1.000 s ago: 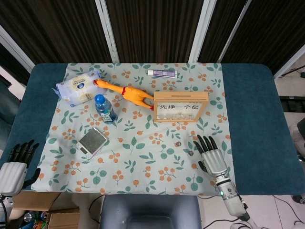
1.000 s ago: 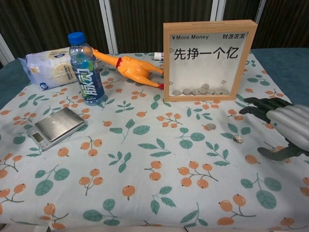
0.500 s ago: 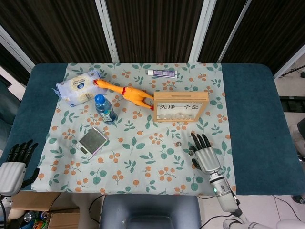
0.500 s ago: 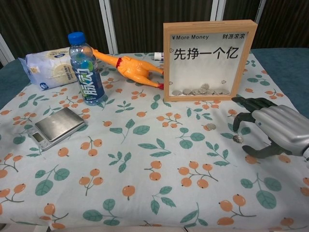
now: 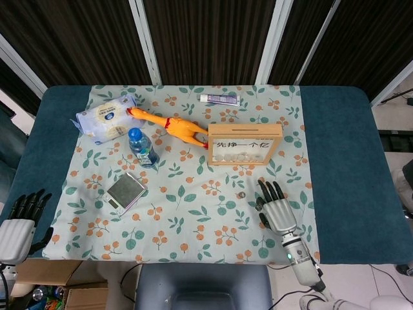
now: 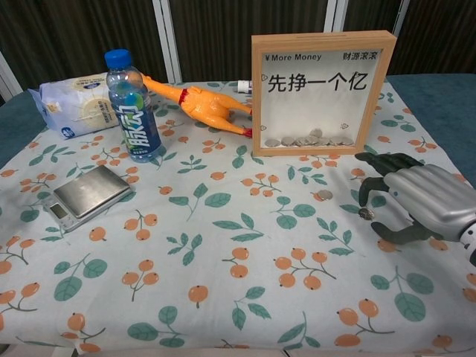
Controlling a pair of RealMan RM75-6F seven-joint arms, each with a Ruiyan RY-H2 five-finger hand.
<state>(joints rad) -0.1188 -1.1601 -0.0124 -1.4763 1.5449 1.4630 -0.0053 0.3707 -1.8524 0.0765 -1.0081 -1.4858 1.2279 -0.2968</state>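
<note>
My right hand [image 6: 420,201] has its fingers [image 6: 370,178] curled down and apart, the nearer coin [image 6: 366,213] between index fingertip and thumb. A second coin [image 6: 325,195] lies just beyond it, toward the wooden money box [image 6: 320,93], both on the floral cloth [image 6: 223,245]. My left hand [image 5: 18,229] rests far off from the box, fingers spread and empty.

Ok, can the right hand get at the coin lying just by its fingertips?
Probably yes. The right hand is down around the coin, fingers curled down near it, and nothing lies in their way on the cloth.
</note>
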